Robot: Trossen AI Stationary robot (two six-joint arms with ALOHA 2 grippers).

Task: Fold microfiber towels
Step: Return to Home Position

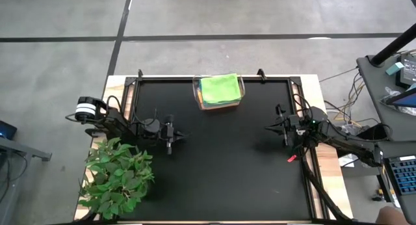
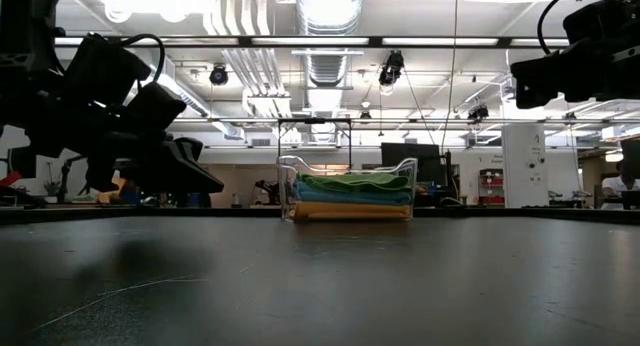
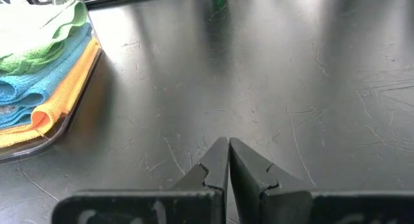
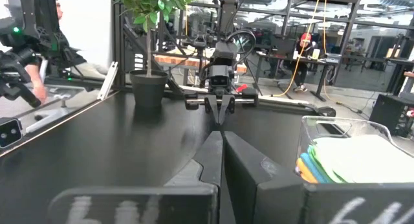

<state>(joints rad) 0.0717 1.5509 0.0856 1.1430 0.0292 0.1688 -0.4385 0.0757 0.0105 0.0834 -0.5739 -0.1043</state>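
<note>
The microfiber towels lie stacked in a clear plastic bin at the table's far middle, lime green on top. The low view shows green, blue and yellow-orange layers. The left wrist view shows green, light blue and orange edges. My left gripper is shut and empty at the table's left. My right gripper is shut and empty at the right. Both hover above the table.
A leafy green plant in a dark pot stands at the near left corner. A small red object lies near the table's right edge. The black tabletop between the arms is bare.
</note>
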